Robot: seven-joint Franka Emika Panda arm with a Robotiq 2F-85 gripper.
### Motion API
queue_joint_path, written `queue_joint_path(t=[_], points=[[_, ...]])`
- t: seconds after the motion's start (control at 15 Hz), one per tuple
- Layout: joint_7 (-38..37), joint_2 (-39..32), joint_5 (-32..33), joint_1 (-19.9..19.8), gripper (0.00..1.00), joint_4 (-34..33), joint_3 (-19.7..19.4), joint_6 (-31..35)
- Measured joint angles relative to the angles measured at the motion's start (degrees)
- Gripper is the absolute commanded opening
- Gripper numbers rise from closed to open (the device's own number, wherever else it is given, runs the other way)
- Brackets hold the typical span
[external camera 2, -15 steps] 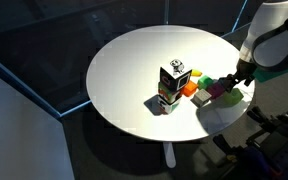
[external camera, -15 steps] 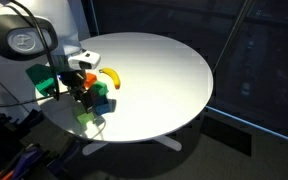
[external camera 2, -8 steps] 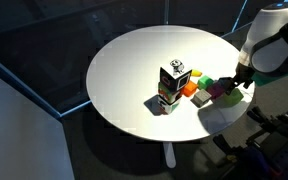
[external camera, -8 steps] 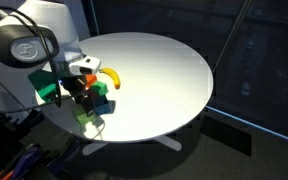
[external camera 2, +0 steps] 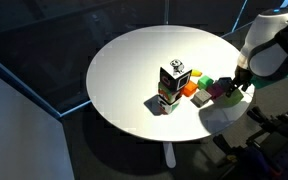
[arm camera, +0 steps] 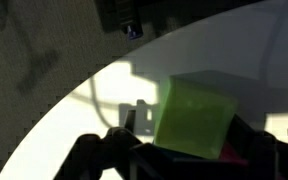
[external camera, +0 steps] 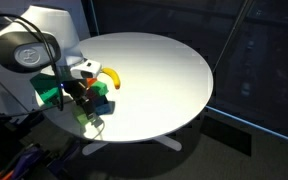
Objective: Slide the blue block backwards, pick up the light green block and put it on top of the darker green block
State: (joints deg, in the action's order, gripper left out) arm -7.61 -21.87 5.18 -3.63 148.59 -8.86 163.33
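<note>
While the jaws sit low at the table edge, status as follows:

jaws: gripper point(arm camera: 184, 150) straddles the light green block point(arm camera: 194, 118); dark finger bodies flank its lower sides in the wrist view. They haven't clamped it yet, only begun to close.
light green block: between the jaws, takes up a small part of the wrist view, appears to rest on the table point(arm camera: 74, 110). In an exterior view, a pale green patch point(external camera: 88, 118) shows just below the gripper point(external camera: 81, 97).
beside the jaws: magenta sliver point(arm camera: 234, 150) just behind the lime block.
further out: deeper green shape point(external camera: 100, 89) by the yellow banana point(external camera: 111, 76); blocks too small to separate there. Black-and-white box point(external camera 2: 173, 82) stands well apart, toward table centre.
blue block: beside the gripper in an exterior view.
step (judgement): grasping the lime block.
next: firm grip, straight lift, carry over the darker green block, set down square.
</note>
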Motion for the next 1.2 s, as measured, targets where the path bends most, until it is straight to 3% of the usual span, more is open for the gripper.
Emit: queue_joint_path(t=[0.2,0.67,1.2], points=[[0.0,-0.6,0.0,0.6,0.34,-0.3,-0.4,0.2],[-0.1,-0.4,0.0,1.2,0.29,-0.8,-0.8,-1.5],[0.1,3.7,0.0,2.0,0.27,-2.3,-0.9,-9.6]])
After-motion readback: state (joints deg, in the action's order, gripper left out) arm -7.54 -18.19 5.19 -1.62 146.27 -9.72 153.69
